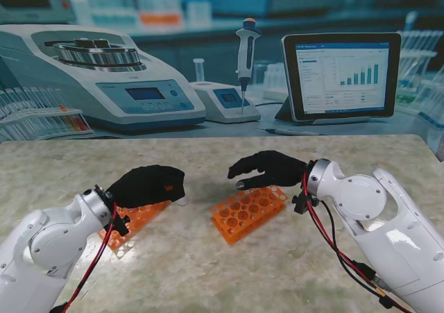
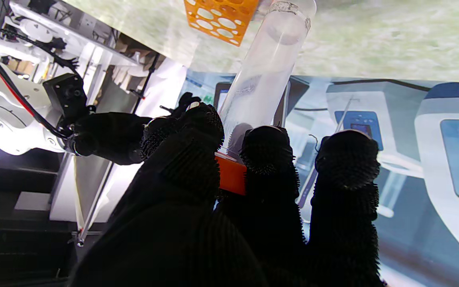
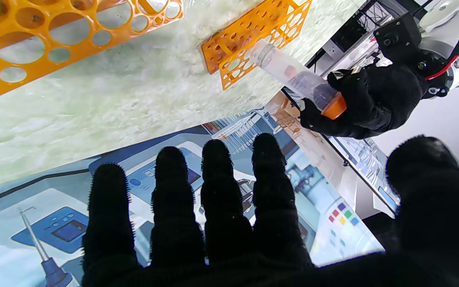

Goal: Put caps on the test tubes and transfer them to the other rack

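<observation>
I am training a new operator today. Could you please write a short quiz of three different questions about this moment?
1. True or false: the right hand is holding the test tube.
2. Multiple choice: what colour is the cap on the tube? A) blue B) orange C) white
3. Fill in: in the stand view, the right hand hovers over the ____ rack.

Key
1. False. The left hand holds the tube at its capped end; the right hand's fingers are spread and hold nothing.
2. B.
3. Right. The left rack lies partly under the left hand.
</observation>
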Robot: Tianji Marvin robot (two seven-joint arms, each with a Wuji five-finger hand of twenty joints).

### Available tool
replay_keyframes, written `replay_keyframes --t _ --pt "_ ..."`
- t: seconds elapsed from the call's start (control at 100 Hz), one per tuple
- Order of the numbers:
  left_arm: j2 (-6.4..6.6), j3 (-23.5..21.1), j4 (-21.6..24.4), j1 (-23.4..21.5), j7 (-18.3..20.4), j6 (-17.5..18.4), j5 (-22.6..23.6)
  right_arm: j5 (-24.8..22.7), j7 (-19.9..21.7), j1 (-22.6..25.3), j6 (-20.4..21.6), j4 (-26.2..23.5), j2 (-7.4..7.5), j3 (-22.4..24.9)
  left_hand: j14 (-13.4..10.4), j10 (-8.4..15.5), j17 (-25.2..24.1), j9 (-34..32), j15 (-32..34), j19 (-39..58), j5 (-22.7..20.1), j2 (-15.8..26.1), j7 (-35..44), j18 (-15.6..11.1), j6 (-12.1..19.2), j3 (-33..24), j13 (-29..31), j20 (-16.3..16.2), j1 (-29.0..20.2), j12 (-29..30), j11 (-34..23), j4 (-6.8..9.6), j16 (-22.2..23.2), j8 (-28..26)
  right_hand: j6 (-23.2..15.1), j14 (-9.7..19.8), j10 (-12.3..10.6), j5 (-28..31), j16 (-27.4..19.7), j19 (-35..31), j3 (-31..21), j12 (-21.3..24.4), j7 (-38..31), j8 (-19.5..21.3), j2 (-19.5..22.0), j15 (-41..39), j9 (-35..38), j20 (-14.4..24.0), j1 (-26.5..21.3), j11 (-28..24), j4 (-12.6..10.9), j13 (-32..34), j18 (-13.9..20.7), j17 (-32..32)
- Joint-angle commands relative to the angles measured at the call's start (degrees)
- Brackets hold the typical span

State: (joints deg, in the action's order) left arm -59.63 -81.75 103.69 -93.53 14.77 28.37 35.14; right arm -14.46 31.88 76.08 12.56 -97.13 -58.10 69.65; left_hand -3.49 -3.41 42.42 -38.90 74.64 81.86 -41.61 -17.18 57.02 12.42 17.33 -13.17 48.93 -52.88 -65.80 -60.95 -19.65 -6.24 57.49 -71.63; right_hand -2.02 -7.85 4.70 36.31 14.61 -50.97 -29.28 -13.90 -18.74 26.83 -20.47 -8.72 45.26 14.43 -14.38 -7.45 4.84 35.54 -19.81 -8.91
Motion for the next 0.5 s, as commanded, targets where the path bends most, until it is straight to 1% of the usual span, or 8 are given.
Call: replay_keyframes --t 0.0,0.2,0.49 --pt "0.27 -0.5 -0.7 -0.5 -0.2 -0.3 0.5 -0.3 -0.2 1.0 0.0 0.0 0.08 0.2 -7.9 3.0 -0.1 -11.8 0.4 0.4 -6.8 11.9 19.5 1.6 -5.8 -19.2 0.3 -3.2 -8.2 -3.7 -22.5 3.26 0.9 -3.2 -1.1 1.1 -1.5 0.7 0.1 0.8 -0.9 -0.1 0.3 0.6 -1.3 1.1 0.6 0.7 1.1 0.7 0.8 0.8 0.1 0.9" --pt "0.15 -2.4 -1.6 -1.3 -1.0 -0.7 1.7 -0.6 -0.8 2.0 0.3 0.6 0.01 0.8 -7.4 2.9 -0.5 -11.8 0.4 0.5 -6.8 11.8 19.5 1.8 -5.8 -19.3 0.2 -3.4 -8.2 -3.7 -22.5 3.26 1.2 -3.1 -1.1 1.0 -1.5 0.8 0.1 0.9 -0.9 -0.1 0.2 0.6 -1.2 1.1 0.7 0.6 1.0 0.7 0.8 0.7 0.0 1.0" --pt "0.27 -5.1 -1.5 -2.8 -0.7 -0.6 2.9 -1.1 -1.2 2.3 0.4 2.0 -0.05 0.5 -7.1 2.9 -0.9 -11.7 0.3 0.4 -6.7 11.8 19.5 2.0 -5.8 -19.3 0.1 -3.6 -8.2 -3.7 -22.5 3.25 1.7 -2.9 -1.1 0.9 -1.4 0.7 0.0 1.0 -0.8 -0.1 0.3 0.7 -1.1 1.2 0.6 0.5 0.9 0.7 0.8 0.5 -0.1 1.3"
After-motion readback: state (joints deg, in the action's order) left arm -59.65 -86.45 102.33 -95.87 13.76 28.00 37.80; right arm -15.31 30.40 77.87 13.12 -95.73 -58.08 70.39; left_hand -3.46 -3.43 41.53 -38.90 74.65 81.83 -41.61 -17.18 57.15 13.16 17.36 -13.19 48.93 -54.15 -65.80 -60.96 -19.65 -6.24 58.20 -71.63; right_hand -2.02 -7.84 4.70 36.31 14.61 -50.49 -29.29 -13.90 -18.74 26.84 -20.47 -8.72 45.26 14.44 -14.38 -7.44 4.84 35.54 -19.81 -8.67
